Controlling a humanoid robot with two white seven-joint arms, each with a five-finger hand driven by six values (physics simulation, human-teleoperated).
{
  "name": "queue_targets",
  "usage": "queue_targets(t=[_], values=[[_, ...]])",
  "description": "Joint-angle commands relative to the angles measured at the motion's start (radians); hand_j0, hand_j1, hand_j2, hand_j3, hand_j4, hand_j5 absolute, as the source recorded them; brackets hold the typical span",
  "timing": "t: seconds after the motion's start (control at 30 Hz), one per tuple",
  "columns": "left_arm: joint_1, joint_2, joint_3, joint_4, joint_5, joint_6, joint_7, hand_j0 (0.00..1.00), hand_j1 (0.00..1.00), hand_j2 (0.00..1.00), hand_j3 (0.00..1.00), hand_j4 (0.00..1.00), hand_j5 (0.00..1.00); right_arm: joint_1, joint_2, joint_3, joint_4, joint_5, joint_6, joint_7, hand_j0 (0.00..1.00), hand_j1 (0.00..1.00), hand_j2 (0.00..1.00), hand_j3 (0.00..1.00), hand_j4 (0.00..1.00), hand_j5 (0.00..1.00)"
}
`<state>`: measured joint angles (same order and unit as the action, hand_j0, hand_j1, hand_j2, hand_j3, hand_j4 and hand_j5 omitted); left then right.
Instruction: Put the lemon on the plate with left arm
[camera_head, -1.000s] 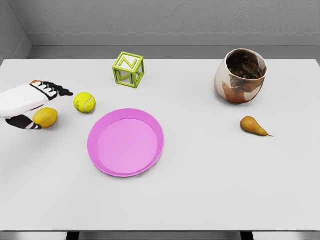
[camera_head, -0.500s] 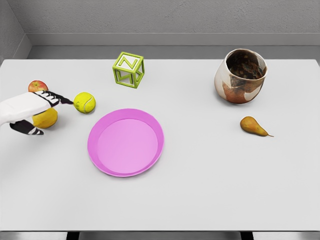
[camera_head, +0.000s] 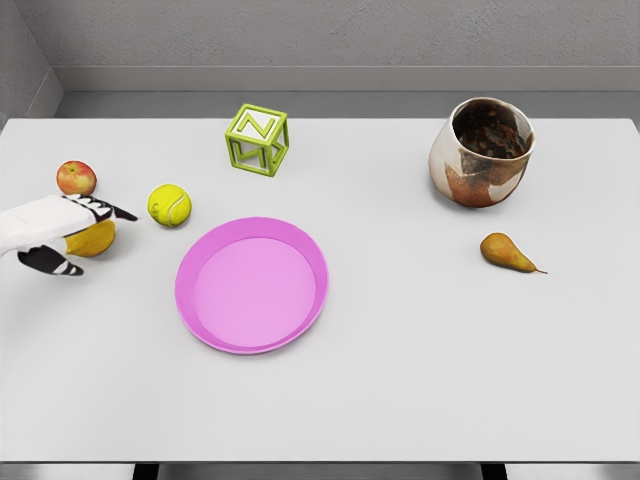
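From my end the left hand (camera_head: 62, 232) is at the far left of the table (camera_head: 420, 350), fingers wrapped over the lemon (camera_head: 93, 240), thumb under it. Lemon's left of the pink plate (camera_head: 251, 285), w/ a tennis ball (camera_head: 169, 204) btwn. Red apple (camera_head: 76, 178) sits just beyond the hand.

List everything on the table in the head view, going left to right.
Left hand over the lemon → apple → tennis ball → pink plate → green letter block → ceramic pot → pear.
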<state>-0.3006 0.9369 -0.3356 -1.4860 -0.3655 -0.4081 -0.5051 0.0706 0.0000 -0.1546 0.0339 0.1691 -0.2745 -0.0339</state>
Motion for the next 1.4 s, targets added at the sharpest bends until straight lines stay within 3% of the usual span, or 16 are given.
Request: queue_targets(t=[0.0,0.5,0.83,1.37], values=[[0.000,-0.004,0.000,0.021,0.003,0.002,0.000,0.92,0.92,0.92,0.92,0.92,0.92,0.000,0.000,0.000,0.000,0.000,0.000,0.000,1.00,1.00,1.00,1.00,1.00,1.00],[-0.031,-0.044,-0.002,0.081,-0.001,0.002,-0.001,0.92,0.92,0.92,0.92,0.92,0.92,0.000,0.000,0.000,0.000,0.000,0.000,-0.001,1.00,1.00,1.00,1.00,1.00,1.00],[-0.057,-0.063,-0.043,0.104,-0.001,0.000,-0.001,0.92,0.92,0.92,0.92,0.92,0.92,0.000,0.000,0.000,0.000,0.000,0.000,0.000,1.00,1.00,1.00,1.00,1.00,1.00],[-0.061,-0.069,-0.045,0.138,-0.003,-0.001,-0.003,0.95,0.95,0.95,0.95,0.95,0.95,0.000,0.000,0.000,0.000,0.000,0.000,0.000,1.00,1.00,1.00,1.00,1.00,1.00]])
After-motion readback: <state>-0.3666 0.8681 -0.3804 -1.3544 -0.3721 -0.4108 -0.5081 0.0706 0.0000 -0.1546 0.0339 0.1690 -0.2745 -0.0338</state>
